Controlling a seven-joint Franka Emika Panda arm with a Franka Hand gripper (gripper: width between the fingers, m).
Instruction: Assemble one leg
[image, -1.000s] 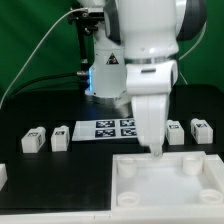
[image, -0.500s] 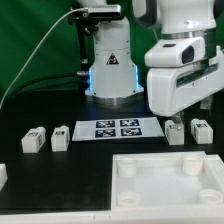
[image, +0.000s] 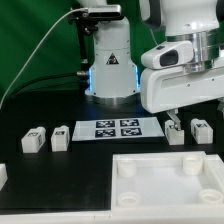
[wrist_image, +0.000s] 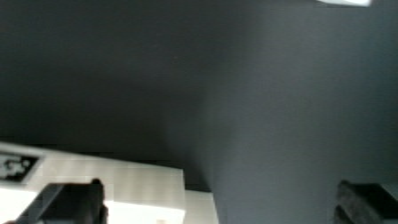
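Assembly is barely begun on my screen. The big white Franka arm fills the upper right of the exterior view, its hand hanging low over the black table. Along the bottom edge, the large white square tray-like piece shows every round socket in view bare. I judge that no post has been seated yet, so picking one up, carrying it over and fitting it are all left to do.

At centre lies the thin flat white marker board. Two spare posts sit left of it and two more lie to its right. The leg I take as the target is a small white plastic rectangular post with a black-and-white marker tag. It lies right of centre, directly below the hand and, as far as I can tell, untouched.

In the wrist view the two-finger gripper is spread wide, its dark fingertips far apart with mostly table between them and nothing grasped. A white tagged surface shows beside one fingertip, and I cannot tell whether it is board or post.
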